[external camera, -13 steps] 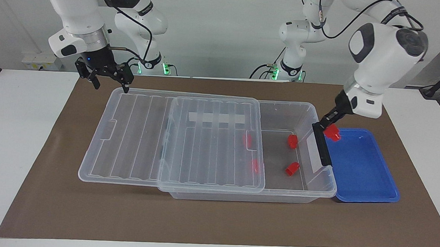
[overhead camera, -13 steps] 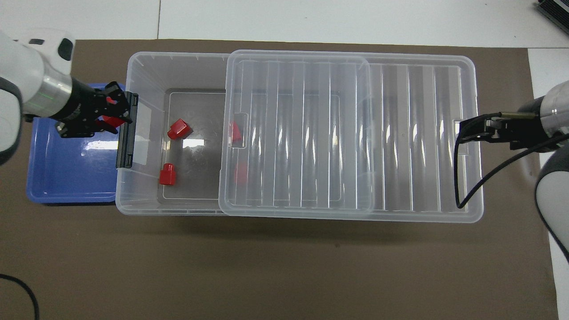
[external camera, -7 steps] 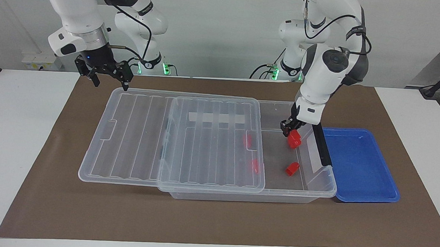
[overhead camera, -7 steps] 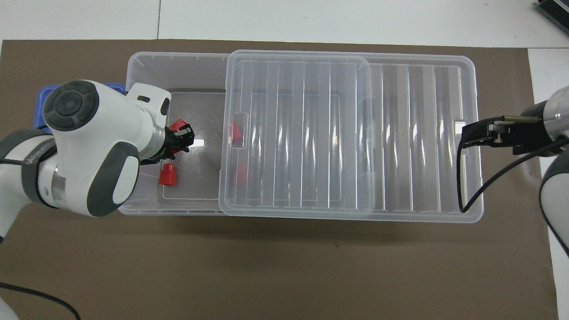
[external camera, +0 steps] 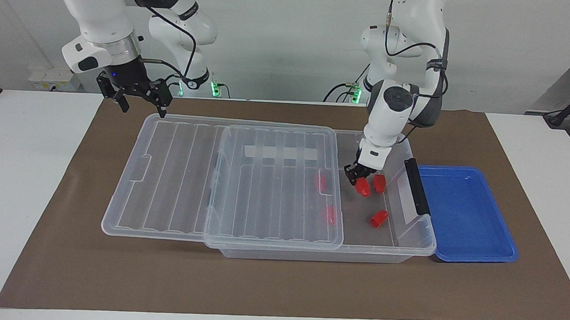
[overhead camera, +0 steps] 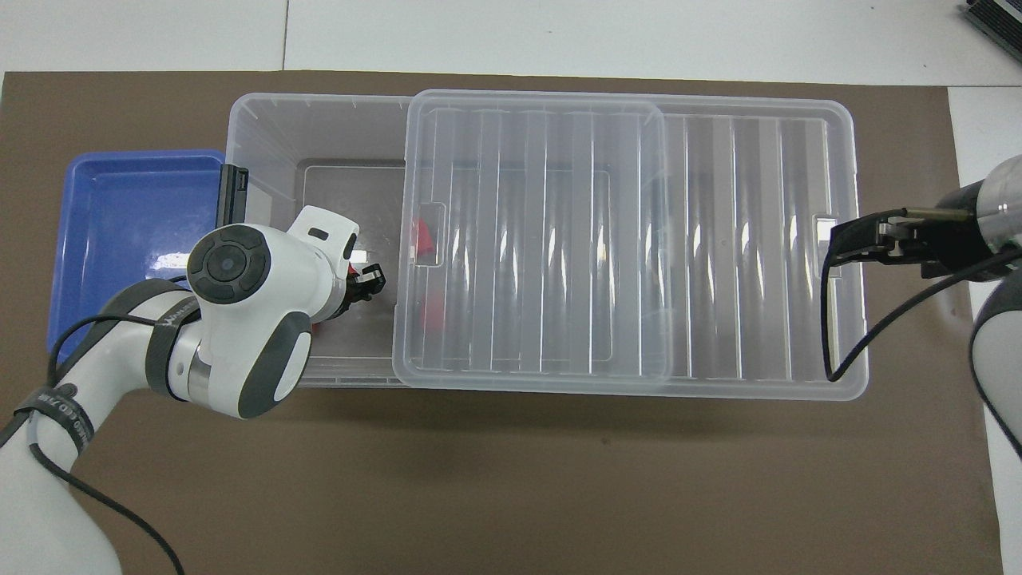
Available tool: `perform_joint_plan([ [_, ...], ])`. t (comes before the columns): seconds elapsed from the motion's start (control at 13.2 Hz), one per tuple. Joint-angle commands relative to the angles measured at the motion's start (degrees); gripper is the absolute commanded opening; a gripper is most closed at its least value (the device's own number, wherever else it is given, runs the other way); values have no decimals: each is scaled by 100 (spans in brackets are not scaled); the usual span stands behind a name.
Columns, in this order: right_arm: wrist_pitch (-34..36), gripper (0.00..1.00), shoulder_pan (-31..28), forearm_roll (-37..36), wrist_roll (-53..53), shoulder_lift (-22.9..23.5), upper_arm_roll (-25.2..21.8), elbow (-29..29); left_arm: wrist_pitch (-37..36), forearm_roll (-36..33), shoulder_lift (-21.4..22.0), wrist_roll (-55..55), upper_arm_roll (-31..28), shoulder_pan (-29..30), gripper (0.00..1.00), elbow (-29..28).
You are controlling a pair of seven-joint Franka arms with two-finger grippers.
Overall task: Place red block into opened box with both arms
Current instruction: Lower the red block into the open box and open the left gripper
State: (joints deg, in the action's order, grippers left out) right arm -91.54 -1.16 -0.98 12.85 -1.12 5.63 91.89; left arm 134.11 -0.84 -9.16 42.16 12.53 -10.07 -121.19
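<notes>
Your left gripper (external camera: pixel 359 179) clenched on red block (external camera: pixel 362 188), fingers pinching its top, block hanging over open end of box (external camera: pixel 410 244)

Your right gripper (external camera: pixel 139 99) spread wide, holding nothing, waiting over slid-back lid (external camera: pixel 177 174) edge

Box holds 2 loose red blocks (external camera: pixel 379 183) in open part, 2 more blurred under lid

Blue tray (external camera: pixel 462 215) beside box

Overhead: left arm hides held block; facing view shows it
</notes>
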Motion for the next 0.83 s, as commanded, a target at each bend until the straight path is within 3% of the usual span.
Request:
perform_joint_plan([
  [0.0,5,100,-77,89,15,-108,25,119,150,-145,-16,-6,-67,-83,0,-46],
  [0.76,5,100,-77,89,15,-108,25,119,335,-162,-165,-6,-67,-91,0,-37],
])
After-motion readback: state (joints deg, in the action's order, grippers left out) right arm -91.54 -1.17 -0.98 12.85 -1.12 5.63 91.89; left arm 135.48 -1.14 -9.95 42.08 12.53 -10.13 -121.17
